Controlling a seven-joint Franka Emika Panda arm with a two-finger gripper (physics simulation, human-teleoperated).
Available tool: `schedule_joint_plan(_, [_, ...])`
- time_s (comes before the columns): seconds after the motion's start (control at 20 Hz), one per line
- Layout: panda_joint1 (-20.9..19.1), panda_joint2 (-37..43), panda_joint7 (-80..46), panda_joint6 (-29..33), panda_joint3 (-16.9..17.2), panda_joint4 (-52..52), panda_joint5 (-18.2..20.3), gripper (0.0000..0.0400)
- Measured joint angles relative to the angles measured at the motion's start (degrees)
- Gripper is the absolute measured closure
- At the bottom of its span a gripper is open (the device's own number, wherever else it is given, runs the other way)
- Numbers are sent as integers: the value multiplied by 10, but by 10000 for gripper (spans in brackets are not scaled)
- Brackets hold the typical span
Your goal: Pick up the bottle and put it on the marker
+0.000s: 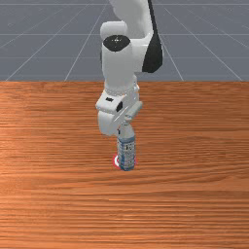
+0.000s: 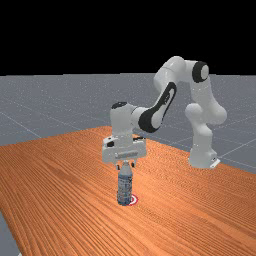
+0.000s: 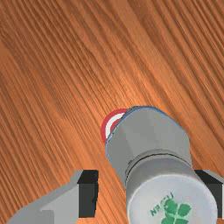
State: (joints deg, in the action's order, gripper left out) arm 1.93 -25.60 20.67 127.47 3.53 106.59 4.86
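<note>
Bottle (image 2: 125,187) stands upright partly over the marker (image 1: 115,160), hand (image 2: 126,165) spread around its top

The bottle stands on the wooden surface (image 1: 53,185), its base covering part of the red-and-white ringed marker and set off from the marker's middle. In the front view a strip of the rings shows past the bottle's side toward that view's left, with a thin sliver on the other side; in the far view the rings show beside the base toward that view's right. Both lie well apart from the edge of the surface nearest the arm's base (image 2: 202,150), and well apart from the back corner seen in the far view.

The hand is above the bottle, pointing down, its two fingers (image 3: 88,194) parted with the pale cap (image 3: 173,201) between them. In the wrist view, wood shows between one finger and the cap, so the bottle is not pinched. The other finger is partly hidden behind the cap, and whether it touches cannot be told. The cap's top carries a green clover and green lettering. Below the grey shoulder, the bottle wears a blue and white label (image 1: 127,150) with dark print. The arm (image 2: 162,107) reaches over the surface from its base, bent high.
</note>
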Motion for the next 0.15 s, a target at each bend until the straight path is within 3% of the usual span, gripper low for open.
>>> schedule_joint_plan(0.05, [-19,-13,254,-39,-39,-27,-48,77])
schedule_joint_plan(0.15, [-16,-12,250,-29,-40,-22,-47,28])
